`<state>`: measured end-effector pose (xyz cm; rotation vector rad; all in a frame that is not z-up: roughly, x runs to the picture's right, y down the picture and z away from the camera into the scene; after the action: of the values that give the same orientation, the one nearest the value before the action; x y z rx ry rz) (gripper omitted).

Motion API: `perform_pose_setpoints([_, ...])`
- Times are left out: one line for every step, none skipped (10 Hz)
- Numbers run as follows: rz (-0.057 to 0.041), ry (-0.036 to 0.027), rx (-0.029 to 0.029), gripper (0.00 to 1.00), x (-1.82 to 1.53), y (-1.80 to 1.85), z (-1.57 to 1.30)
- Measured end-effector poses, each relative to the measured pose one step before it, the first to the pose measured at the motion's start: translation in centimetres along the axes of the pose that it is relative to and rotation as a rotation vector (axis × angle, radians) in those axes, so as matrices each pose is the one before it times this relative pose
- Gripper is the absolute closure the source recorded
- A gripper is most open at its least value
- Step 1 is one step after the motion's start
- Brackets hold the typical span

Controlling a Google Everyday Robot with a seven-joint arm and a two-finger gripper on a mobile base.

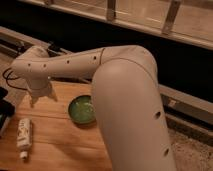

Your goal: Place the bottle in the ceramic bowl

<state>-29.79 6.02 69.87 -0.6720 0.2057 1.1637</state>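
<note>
The bottle (23,136) is whitish with a pale label and lies on its side at the left of the wooden table (60,147), cap toward the front. The ceramic bowl (81,109) is green, sits mid-table and has nothing in it. My gripper (39,96) hangs below the white wrist over the table's back left part, left of the bowl and behind the bottle, apart from both. My big white arm (125,100) fills the right of the camera view and hides the table's right side.
Black cables (10,79) lie beyond the table's left edge. A dark object (5,114) stands at the far left. A dark wall with a metal rail (185,97) runs behind the table. Speckled floor (192,150) shows at the right.
</note>
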Motion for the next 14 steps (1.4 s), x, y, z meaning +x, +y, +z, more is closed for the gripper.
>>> perform_pose_setpoints([-0.02475, -0.00164, -0.00766, 0.35, -0.112, 0.336, 0.001])
perform_pose_setpoints([-0.03356, -0.00023, -0.00771, 0.35, -0.134, 0.939, 0.178])
perform_pose_setpoints([-0.05519, 0.0, -0.01259, 0.35, -0.413, 2.157, 0.451])
perform_pose_setpoints([-0.0445, -0.00084, -0.02086, 0.35, -0.527, 2.338, 0.653])
perform_pose_setpoints([-0.05028, -0.00231, -0.02718, 0.35, -0.603, 2.81, 0.835])
perform_pose_setpoints([-0.0347, -0.00334, -0.01296, 0.35, -0.297, 1.657, 0.606])
perform_pose_setpoints([-0.06067, -0.00996, -0.01577, 0.35, -0.51, 2.409, 1.4])
perform_pose_setpoints([-0.02957, -0.0108, -0.00794, 0.35, -0.263, 0.942, 1.065])
perform_pose_setpoints([-0.01446, -0.02403, 0.00108, 0.35, -0.059, 0.563, 1.275])
perform_pose_setpoints([0.01835, -0.01739, 0.01054, 0.35, 0.245, 0.227, 1.278])
perform_pose_setpoints([0.00667, -0.01043, 0.00454, 0.35, 0.159, 0.447, 0.798])
perform_pose_setpoints([0.0026, -0.00514, 0.00166, 0.35, 0.091, 0.216, 0.357])
perform_pose_setpoints([0.0026, -0.00144, 0.0029, 0.35, -0.018, -0.282, -0.021])
perform_pose_setpoints([-0.00063, 0.00071, 0.00269, 0.35, -0.022, -0.059, -0.01])
